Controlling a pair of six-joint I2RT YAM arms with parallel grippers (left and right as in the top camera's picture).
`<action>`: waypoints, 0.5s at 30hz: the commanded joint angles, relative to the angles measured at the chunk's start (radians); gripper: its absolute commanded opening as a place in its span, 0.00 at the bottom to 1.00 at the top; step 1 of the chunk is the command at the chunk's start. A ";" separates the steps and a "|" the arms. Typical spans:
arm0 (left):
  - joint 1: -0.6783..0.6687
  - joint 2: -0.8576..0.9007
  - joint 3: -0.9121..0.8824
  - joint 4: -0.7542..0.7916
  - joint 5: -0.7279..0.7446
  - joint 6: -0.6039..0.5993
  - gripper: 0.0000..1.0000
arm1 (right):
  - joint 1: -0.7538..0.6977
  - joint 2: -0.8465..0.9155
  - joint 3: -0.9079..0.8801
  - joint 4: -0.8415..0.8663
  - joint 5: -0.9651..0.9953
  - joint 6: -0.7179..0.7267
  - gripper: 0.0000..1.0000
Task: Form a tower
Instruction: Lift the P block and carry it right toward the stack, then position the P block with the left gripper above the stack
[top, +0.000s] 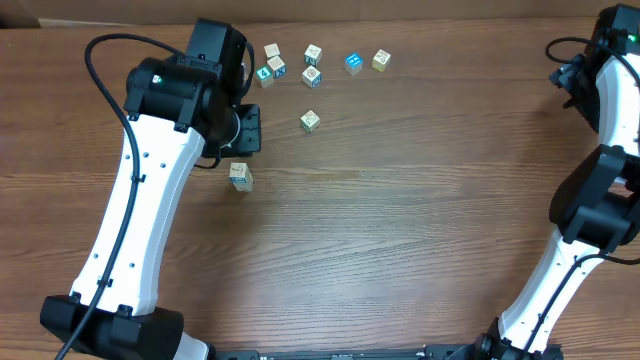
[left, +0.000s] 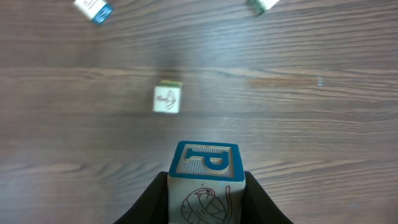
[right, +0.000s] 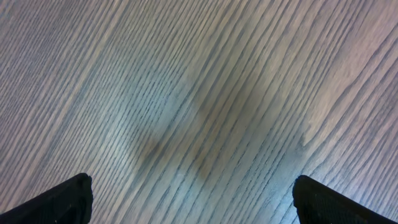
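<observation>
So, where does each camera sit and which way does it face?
Overhead: fixed above, facing down on the table; both arms and loose cubes show.
Left wrist: on that wrist, facing down along the left gripper, shut on a blue P cube.
Right wrist: on that wrist, facing bare table; only the open right gripper shows.
Shared: overhead and left wrist probably both show one loose cube.
</observation>
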 joint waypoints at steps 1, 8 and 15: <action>-0.006 0.003 -0.003 -0.042 -0.112 -0.071 0.17 | 0.001 0.007 0.015 0.003 0.014 0.000 1.00; -0.006 0.003 -0.023 -0.098 -0.152 -0.077 0.16 | 0.001 0.007 0.015 0.003 0.014 0.000 1.00; -0.007 0.003 -0.058 -0.051 -0.144 -0.077 0.15 | 0.001 0.007 0.015 0.003 0.014 0.000 1.00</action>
